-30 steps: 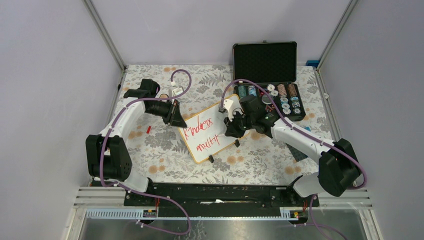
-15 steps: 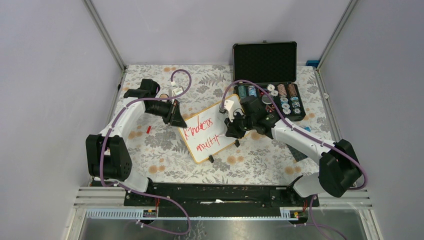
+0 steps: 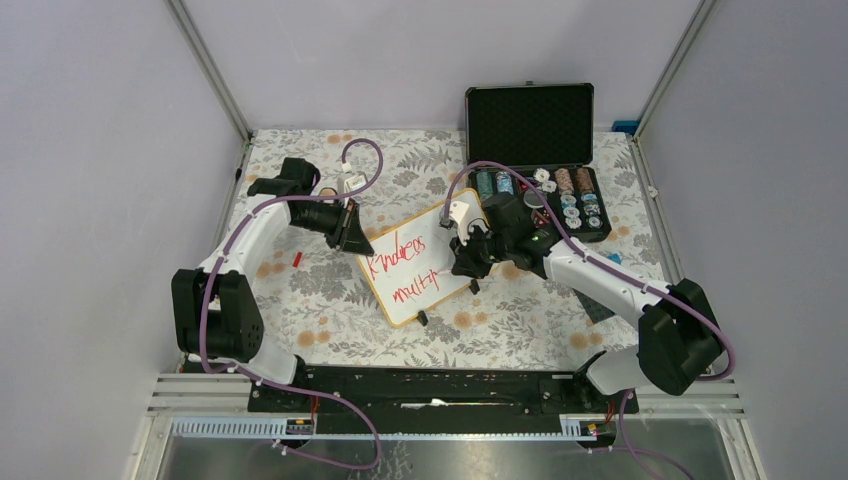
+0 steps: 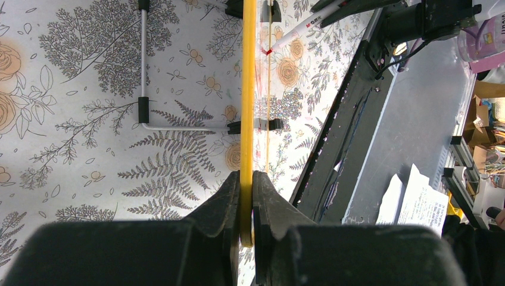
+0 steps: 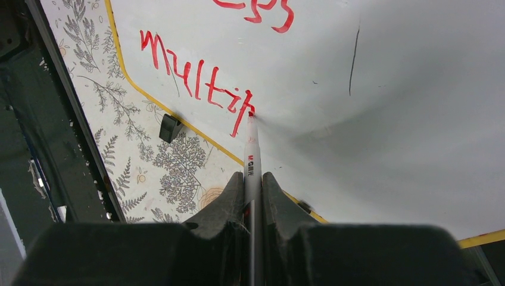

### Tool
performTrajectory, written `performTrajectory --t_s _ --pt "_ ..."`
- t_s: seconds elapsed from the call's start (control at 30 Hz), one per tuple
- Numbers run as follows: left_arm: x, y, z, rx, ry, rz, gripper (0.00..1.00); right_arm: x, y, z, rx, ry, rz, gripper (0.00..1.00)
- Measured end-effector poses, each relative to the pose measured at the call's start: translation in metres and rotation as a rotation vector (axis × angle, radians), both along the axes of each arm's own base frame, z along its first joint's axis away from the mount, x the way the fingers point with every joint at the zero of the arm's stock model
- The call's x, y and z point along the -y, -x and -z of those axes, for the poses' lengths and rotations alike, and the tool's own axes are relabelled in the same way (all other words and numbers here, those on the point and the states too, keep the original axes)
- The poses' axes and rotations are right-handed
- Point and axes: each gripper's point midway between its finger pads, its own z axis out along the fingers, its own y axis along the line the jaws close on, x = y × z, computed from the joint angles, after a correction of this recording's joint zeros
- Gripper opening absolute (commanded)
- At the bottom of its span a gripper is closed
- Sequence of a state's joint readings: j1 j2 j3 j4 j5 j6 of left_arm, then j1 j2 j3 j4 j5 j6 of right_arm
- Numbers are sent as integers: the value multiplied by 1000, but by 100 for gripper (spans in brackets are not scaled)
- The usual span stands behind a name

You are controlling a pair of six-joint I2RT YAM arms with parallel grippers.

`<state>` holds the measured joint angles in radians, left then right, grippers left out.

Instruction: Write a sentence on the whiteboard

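The whiteboard (image 3: 432,243) stands tilted on the floral table, its yellow rim (image 4: 248,89) seen edge-on in the left wrist view. My left gripper (image 3: 355,232) (image 4: 246,179) is shut on that rim at the board's far left corner. My right gripper (image 3: 462,262) (image 5: 252,179) is shut on a white marker (image 5: 251,149) (image 4: 309,24). The marker's red tip touches the board at the end of the lower line. The sentence (image 3: 405,268) is red lettering in two lines, the lower one (image 5: 196,77) reading about "multip".
An open black case (image 3: 530,125) with poker chips (image 3: 575,200) stands at the back right, just behind my right arm. A small red piece (image 3: 297,258) lies on the table left of the board. The board's black foot (image 5: 170,126) rests on the cloth.
My right gripper has crept slightly right along the lower line, adding a red stroke. The left gripper and the board have stayed put.
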<state>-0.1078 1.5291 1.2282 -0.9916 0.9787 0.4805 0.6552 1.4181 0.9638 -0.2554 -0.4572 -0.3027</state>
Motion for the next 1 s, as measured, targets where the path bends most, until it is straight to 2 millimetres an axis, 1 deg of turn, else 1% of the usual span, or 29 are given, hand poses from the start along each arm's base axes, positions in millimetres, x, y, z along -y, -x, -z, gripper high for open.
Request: performTrajectory --t_s 0.7,0.9,1.0 --pt "1 0 1 -4 0 1 0 -4 6 1 -8 -5 -21 0" --pt "1 -1 1 -8 -1 3 0 -7 18 -1 -48 -25 -61 0" --pt "1 -2 1 -17 -3 11 0 -6 23 -5 -59 -31 -75 0"
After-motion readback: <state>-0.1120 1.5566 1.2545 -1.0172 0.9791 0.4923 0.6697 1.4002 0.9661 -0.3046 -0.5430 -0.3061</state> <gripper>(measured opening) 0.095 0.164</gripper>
